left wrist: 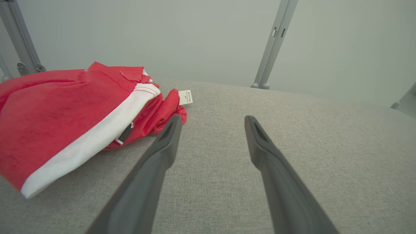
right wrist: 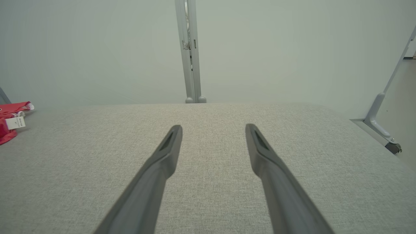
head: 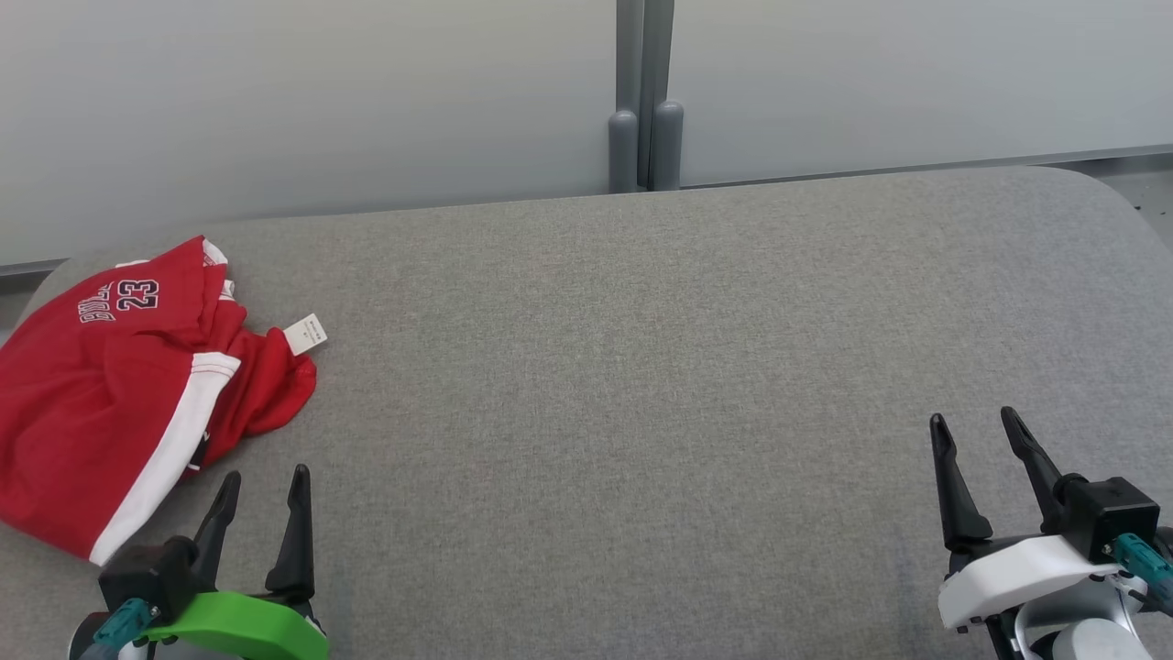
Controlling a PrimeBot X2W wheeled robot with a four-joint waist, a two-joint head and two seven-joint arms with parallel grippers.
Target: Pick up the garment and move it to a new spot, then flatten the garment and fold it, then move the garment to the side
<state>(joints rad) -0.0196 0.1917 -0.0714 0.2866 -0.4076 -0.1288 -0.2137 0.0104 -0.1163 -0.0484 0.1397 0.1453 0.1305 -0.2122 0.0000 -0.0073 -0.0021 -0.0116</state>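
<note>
The garment (head: 110, 385) is a red jersey with a white stripe and the number 23, lying crumpled at the far left of the grey padded table (head: 641, 367). A small white tag (head: 305, 335) sticks out at its right edge. My left gripper (head: 266, 477) is open just below and right of the garment, touching nothing. In the left wrist view the garment (left wrist: 58, 117) lies left of the open left gripper (left wrist: 211, 118). My right gripper (head: 973, 420) is open at the lower right, far from the cloth. The right wrist view shows the open right gripper (right wrist: 213, 126) and a sliver of the garment (right wrist: 9, 122) at the left edge.
Pale wall panels with a grey post (head: 644, 101) stand behind the table. The table's rounded right corner (head: 1113, 197) gives way to floor. A frame leg with a caster (right wrist: 391, 146) stands off the right side.
</note>
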